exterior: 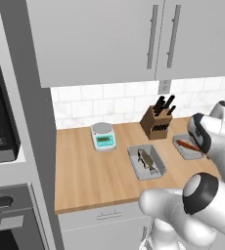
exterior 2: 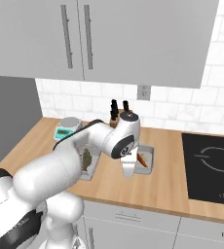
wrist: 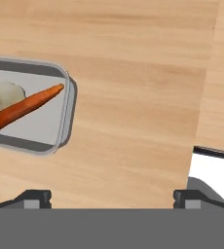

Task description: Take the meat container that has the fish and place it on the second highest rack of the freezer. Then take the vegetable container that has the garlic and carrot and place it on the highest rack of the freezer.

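While the gripper (wrist: pixel 112 197) gapes wide, a slim orange carrot (wrist: pixel 21 108) crosses its grey tray (wrist: pixel 65 119) beside whitish garlic (wrist: pixel 7 95).

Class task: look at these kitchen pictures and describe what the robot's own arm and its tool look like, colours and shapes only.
The glossy white arm has rounded, tube-shaped segments joined by dark grey to black rings at the joints. The tool ends in two small dark grey, blocky fingertips. No cables are visible.

carrot (wrist: pixel 22 107) cut off at hand view's left edge, vegetable container (exterior 2: pixel 148 156) partly behind arm
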{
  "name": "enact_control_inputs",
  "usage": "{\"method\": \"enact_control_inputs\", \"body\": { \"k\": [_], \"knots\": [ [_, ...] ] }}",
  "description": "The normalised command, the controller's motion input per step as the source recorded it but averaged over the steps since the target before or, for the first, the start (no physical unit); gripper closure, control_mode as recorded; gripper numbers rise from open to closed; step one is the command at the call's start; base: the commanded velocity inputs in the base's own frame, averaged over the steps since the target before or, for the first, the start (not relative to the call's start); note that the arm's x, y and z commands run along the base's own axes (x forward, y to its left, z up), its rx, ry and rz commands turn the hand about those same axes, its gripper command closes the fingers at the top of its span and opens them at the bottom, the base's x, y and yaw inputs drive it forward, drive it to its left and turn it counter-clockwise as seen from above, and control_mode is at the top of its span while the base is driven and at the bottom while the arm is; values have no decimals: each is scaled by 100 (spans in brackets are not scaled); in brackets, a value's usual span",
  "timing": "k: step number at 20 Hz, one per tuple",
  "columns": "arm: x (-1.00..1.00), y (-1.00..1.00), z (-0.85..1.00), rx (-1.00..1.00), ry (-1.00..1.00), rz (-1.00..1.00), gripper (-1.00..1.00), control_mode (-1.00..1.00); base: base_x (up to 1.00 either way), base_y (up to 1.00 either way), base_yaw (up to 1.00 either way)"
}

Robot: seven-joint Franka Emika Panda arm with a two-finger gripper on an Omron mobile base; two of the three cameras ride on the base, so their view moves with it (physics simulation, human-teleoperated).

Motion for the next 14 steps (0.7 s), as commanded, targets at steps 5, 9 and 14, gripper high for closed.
{"method": "enact_control_inputs", "body": {
  "k": [5,9,14],
  "knots": [
    [9,-2,-28,2,0,1,-100,-100,0,0,0],
    [9,-7,-32,4,0,0,-100,-100,0,0,0],
    [13,-7,-10,4,3,0,-100,-100,0,0,0]
  ]
}}
